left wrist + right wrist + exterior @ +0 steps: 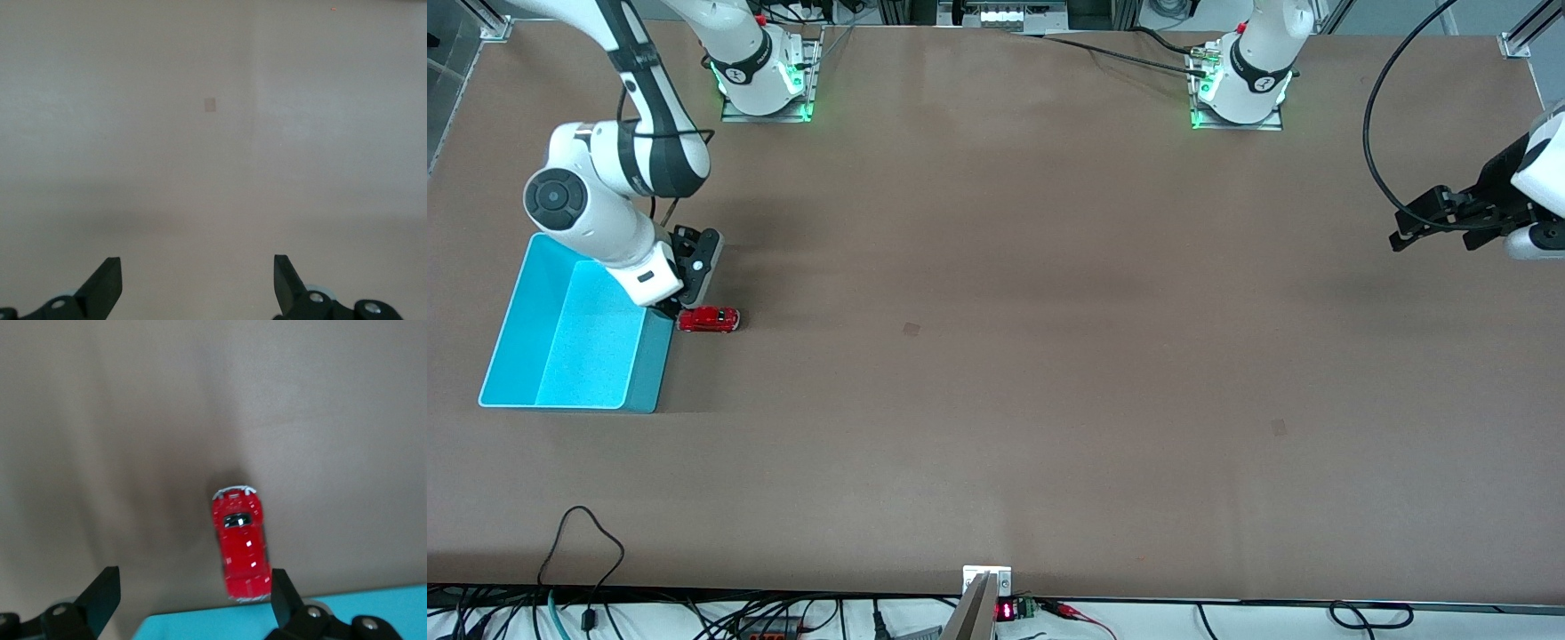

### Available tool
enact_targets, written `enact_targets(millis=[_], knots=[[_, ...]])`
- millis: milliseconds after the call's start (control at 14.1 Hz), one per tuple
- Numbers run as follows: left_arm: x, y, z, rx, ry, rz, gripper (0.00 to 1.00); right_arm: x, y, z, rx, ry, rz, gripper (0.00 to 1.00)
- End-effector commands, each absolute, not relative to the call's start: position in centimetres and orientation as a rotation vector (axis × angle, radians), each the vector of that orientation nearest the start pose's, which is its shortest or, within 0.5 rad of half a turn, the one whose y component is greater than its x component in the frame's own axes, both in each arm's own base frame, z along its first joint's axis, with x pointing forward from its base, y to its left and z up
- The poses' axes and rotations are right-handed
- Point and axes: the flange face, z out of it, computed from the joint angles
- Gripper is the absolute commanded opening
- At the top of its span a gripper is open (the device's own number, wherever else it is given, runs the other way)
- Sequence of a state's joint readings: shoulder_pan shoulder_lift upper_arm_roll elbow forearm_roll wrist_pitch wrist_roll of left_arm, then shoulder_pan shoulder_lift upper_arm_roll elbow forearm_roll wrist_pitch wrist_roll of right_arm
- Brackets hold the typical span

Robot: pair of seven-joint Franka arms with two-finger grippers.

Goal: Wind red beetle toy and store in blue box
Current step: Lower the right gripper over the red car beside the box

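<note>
The tiny glossy red beetle toy car [709, 319] sits on the brown surface [996, 356] just beside the light blue rectangular plastic box [574, 342], near its wall toward the left arm's end. The right gripper [190, 593] hovers low over it, fingers spread wide and empty; crowded by the wall, a descent could clip the rim or nudge the car away. The left gripper [197, 277] waits at its own end, fingers also wide apart and empty.
</note>
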State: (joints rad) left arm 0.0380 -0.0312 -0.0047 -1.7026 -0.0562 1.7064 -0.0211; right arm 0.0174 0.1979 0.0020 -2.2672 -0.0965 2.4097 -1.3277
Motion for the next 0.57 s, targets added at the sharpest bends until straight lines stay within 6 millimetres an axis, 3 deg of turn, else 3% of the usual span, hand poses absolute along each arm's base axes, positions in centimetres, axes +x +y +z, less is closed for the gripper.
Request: enact_targets(millis=[0,495], knots=[[55.5,1.4,59.4,-3.202,-0.112,-0.025,1.00,53.7,-0.2,24.3,-2.279,-2.211,0.079,1.00],[55.0,1.5,59.0,-3.170,-0.106,0.036,1.00,53.9,-0.6,20.3,-2.263,-2.235,0.044,1.00]])
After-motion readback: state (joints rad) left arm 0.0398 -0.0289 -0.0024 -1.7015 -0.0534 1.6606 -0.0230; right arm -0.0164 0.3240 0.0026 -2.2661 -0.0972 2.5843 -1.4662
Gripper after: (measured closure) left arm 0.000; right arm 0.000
